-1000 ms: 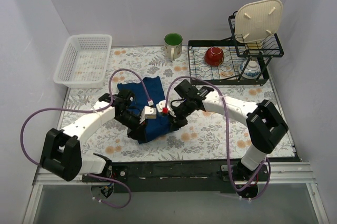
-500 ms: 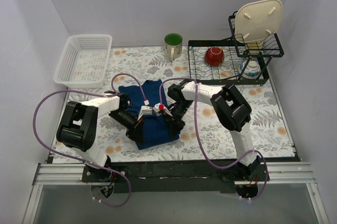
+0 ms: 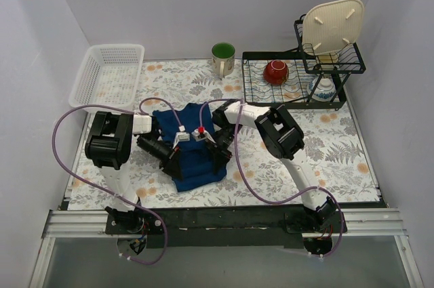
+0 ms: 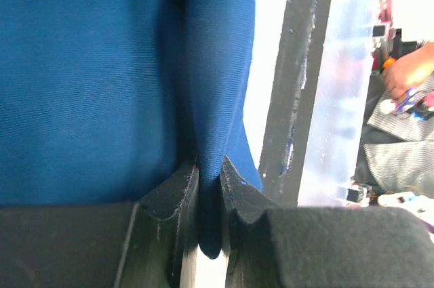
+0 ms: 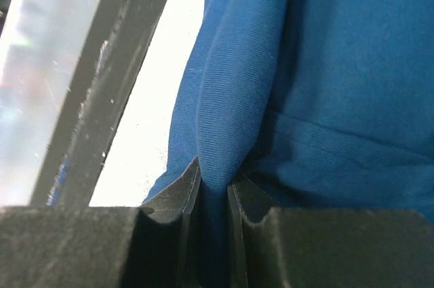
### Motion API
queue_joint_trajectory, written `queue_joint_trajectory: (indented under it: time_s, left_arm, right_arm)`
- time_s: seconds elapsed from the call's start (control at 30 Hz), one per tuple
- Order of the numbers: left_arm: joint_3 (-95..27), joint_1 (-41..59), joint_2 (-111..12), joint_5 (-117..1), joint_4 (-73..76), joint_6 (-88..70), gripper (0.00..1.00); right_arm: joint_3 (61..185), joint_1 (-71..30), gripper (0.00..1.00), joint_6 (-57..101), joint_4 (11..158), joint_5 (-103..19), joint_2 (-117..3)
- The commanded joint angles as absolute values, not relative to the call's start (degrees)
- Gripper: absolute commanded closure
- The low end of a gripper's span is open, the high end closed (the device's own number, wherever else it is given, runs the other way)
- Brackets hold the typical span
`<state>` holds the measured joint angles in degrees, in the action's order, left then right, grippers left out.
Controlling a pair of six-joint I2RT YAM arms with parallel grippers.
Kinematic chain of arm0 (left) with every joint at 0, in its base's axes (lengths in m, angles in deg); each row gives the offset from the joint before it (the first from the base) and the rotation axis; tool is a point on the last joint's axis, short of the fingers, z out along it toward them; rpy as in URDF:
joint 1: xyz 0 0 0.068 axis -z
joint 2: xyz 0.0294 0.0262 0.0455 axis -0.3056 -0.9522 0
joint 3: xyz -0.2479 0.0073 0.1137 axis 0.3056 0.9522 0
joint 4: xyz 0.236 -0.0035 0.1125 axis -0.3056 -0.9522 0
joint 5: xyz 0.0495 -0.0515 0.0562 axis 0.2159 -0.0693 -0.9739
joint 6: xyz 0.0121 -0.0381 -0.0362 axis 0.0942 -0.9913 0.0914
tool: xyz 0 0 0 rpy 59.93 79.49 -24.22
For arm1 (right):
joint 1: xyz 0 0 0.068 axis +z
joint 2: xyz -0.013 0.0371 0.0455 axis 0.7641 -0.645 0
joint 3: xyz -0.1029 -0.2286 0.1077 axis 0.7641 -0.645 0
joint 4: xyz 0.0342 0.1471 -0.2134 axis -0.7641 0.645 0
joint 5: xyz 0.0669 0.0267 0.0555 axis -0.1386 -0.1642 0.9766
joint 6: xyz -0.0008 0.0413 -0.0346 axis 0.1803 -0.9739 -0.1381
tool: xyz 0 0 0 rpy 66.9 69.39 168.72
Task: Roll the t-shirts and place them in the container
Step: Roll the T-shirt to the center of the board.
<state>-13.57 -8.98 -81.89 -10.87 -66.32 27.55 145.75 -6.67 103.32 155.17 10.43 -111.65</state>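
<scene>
On the table (image 3: 298, 166), left tool (image 4: 210, 166) and right tool (image 5: 214, 174) pinch the t-shirt (image 3: 200, 169) (navy).

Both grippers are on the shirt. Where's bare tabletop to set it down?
Widest bare patch: right front of the table, between the right arm and the edge, below the dish rack. A narrower strip runs behind the t-shirt, between basket and mug. The middle is crowded: the left gripper and right gripper pinch the t-shirt there.
</scene>
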Motion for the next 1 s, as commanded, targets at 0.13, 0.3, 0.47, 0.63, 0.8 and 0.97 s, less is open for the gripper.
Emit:
queue_joint_trajectory:
  time_s: [0.13,0.3,0.47,0.63,0.8,0.97]
  left_arm:
    - [-17.74,-13.31,-85.95,-21.92,-63.83,26.29,0.84]
    - [-17.13,-13.31,-79.46,-22.10,-61.81,23.30,0.76]
    - [-15.73,-13.23,-67.95,-20.18,-61.19,21.89,0.68]
    - [-9.41,-11.38,-47.15,-19.46,-54.18,21.54,0.49]
    - [-1.59,-1.20,-37.52,-23.76,-46.44,19.96,0.46]
    - [2.46,7.06,-36.55,-27.02,-41.16,17.06,0.46]
  right_arm:
    - [151.97,-11.42,0.84,98.35,158.84,7.57,-118.57]
    - [153.03,-11.77,0.82,97.29,158.92,7.66,-119.28]
    - [155.31,-11.69,0.82,94.49,158.84,7.14,-121.38]
    - [158.47,-11.60,0.82,91.40,158.84,6.87,-124.63]
    - [159.54,-11.16,0.82,89.29,158.83,6.08,-126.40]
    - [159.62,-10.98,0.82,89.38,158.66,5.64,-126.66]
